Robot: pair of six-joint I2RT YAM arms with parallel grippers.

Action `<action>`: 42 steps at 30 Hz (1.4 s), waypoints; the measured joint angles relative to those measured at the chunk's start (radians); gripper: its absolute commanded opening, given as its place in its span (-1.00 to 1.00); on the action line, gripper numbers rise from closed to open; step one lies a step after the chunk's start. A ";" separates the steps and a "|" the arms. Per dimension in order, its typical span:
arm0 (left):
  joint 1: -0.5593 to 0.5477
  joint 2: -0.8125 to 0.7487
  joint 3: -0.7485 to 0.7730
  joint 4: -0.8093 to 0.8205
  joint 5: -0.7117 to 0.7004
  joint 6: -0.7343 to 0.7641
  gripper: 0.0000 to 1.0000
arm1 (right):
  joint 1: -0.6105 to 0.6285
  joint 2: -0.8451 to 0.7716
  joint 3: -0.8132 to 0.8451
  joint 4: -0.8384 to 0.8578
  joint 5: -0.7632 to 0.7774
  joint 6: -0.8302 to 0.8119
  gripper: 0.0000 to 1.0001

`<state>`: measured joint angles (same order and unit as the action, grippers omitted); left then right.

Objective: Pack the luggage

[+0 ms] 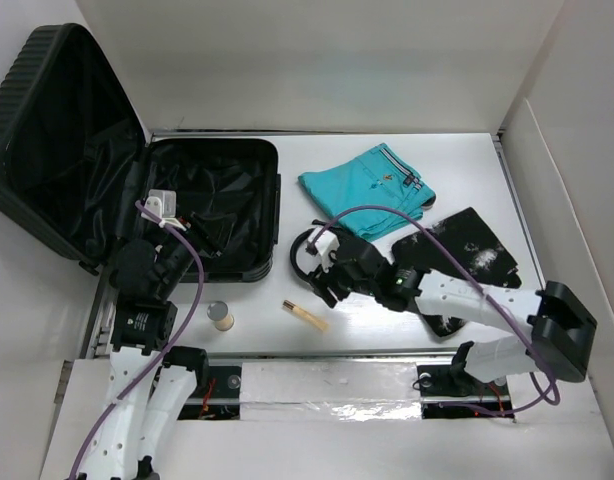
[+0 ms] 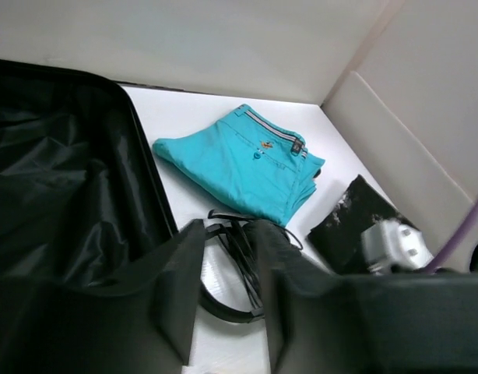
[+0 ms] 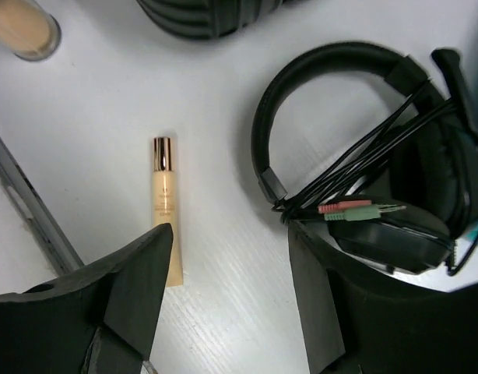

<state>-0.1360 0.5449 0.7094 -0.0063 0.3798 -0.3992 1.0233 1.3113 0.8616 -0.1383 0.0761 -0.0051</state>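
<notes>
White tabletop (image 1: 457, 160), seen from above, carries the open luggage (image 1: 212, 190) at its far left, with the left gripper (image 1: 177, 238) over it. Its wrist view shows the jaws narrowly parted and empty, with teal shorts (image 2: 239, 167) beyond. The right gripper (image 3: 227, 249) is spread wide and empty, between a cosmetic tube (image 3: 164, 195) and a black headset (image 3: 325, 62).
</notes>
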 measured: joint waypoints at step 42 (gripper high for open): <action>0.000 -0.071 0.017 -0.075 -0.196 -0.007 -0.13 | 0.073 0.447 0.764 0.037 0.027 -0.111 0.55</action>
<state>-0.1360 0.4736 0.7261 -0.0814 0.1837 -0.4065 1.0962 1.7580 1.6260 -0.1009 0.1032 -0.1165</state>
